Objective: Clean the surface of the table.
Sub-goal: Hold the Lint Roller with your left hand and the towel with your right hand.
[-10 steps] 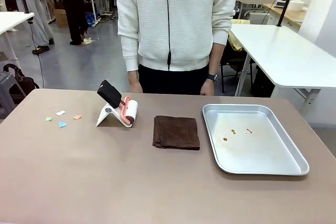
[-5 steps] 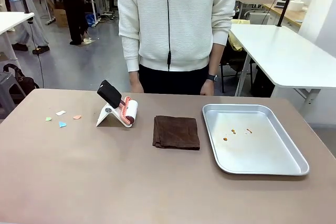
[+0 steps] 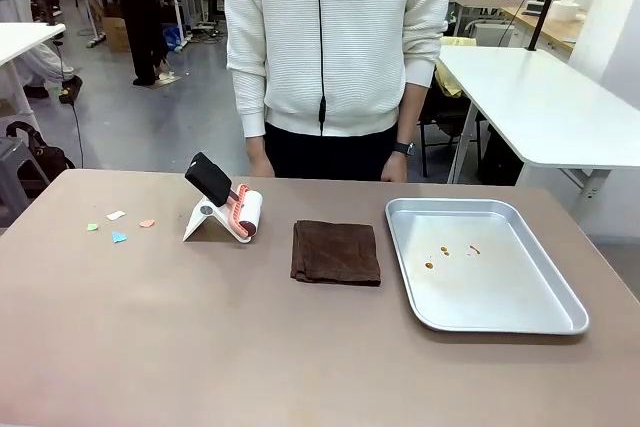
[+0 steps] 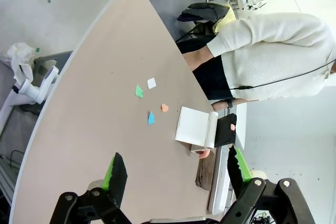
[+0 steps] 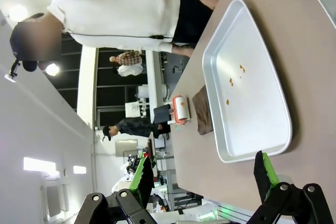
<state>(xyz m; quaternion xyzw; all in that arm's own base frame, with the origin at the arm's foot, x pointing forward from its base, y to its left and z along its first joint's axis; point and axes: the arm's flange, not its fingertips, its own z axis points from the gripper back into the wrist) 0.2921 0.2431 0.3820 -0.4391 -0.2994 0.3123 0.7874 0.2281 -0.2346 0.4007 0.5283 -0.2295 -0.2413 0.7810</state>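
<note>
Nothing on the table [image 3: 150,347] has moved since the earlier frame; the only change is a bystander [image 3: 30,57] in the background, who has walked towards the picture's left edge. The greyish-brown table spans the foreground, with one person [image 3: 335,47] standing at its far side. Count on the surface: four paper scraps [image 3: 119,237] near the left end — white, green, blue, orange; one lint roller [image 3: 245,213] resting on one white stand [image 3: 203,219]; one folded brown cloth [image 3: 336,251] at centre; one silver tray [image 3: 500,292] to the right, carrying a few small brown specks [image 3: 429,265]. The left gripper [image 4: 173,153] hangs above the table with its fingers spread wide, holding nothing. The right gripper [image 5: 203,155] is likewise spread and empty, short of the tray's near end.
</note>
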